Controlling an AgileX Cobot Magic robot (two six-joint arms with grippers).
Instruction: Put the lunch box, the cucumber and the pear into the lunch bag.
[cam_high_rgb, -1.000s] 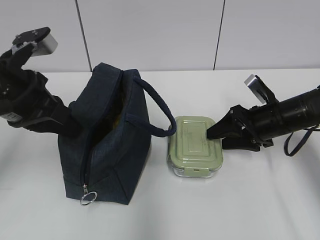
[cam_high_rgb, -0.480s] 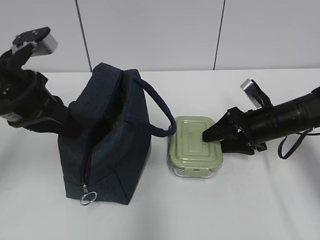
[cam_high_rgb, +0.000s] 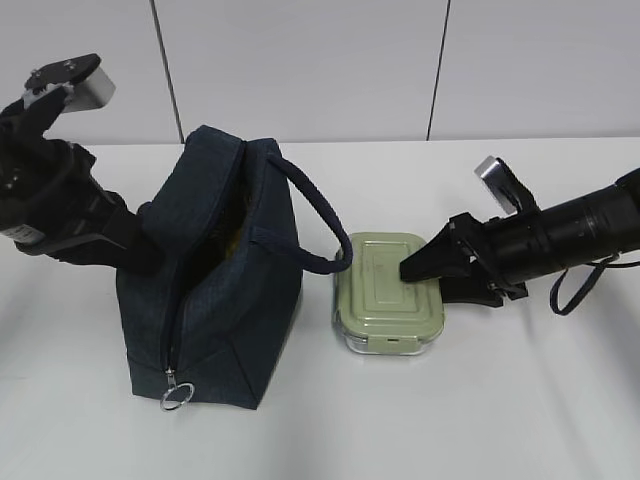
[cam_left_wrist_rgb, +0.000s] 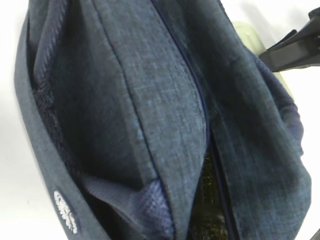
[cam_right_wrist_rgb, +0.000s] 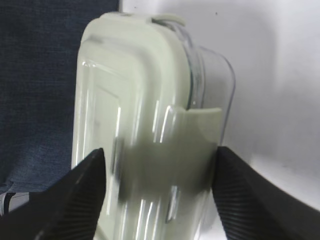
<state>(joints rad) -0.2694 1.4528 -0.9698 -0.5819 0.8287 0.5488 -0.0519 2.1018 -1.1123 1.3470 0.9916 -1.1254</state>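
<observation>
Since a second earlier, the right end effector (cam_high_rgb: 418, 275) had slid leftward over the lunch box (cam_high_rgb: 388, 292); the box, the lunch bag (cam_high_rgb: 215, 290) and the left arm had kept their places. Its jaws stood apart, one finger above the sage-green lid and the other low at the box's right end. In the right wrist view the two dark ribbed fingers (cam_right_wrist_rgb: 75, 200) flanked the box's near end, and a shadow across the lid blurred whether either pad touched it. Beyond the box, that view showed a broad area of navy fabric at the left, part of a metal ring at the lower left, and white bench on the right.

The left end effector (cam_high_rgb: 150, 238) was pressed into the bag's left side near its open top, with its tips lost against the dark cloth in the exterior view and out of frame in the left wrist view. It was closed, seemingly pinching the fabric, though the contact itself could not be made out.

The bag stood upright on the white bench (cam_high_rgb: 520, 400), its top gaping, its loop handle (cam_high_rgb: 310, 215) drooping toward the box just beside it, and a metal ring (cam_high_rgb: 173, 397) hanging at the zipper's lower end. Something yellowish showed dimly inside the opening, too dark to identify. A small oval patch (cam_left_wrist_rgb: 65, 218) on the bag's rim carried markings too blurred to read.
</observation>
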